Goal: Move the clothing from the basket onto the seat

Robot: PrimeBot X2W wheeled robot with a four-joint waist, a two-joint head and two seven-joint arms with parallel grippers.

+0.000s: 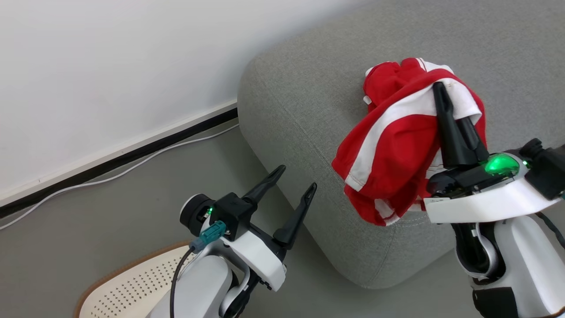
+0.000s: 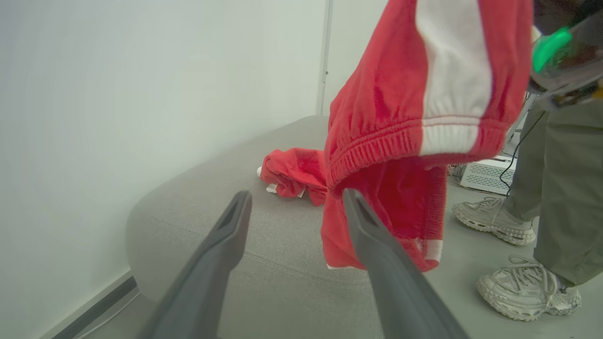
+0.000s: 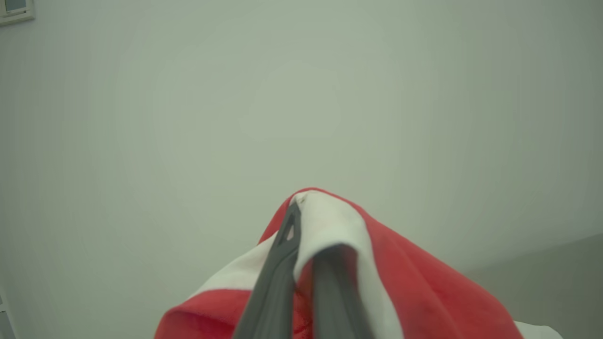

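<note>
My right gripper (image 1: 446, 102) pinches the limp, light red garment (image 1: 388, 150) at its white stripe above the seat (image 1: 309, 88); my left gripper (image 1: 296, 177) gapes empty.

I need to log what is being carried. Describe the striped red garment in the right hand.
The striped red garment is thin, soft-looking fabric, bright red with broad white stripes and a ribbed elastic hem. It hangs bunched and folded, pinched at a white stripe by the shut right hand and draping down from it over a corner of the grey seat. Whether its lower edge touches the upholstery cannot be told.
</note>
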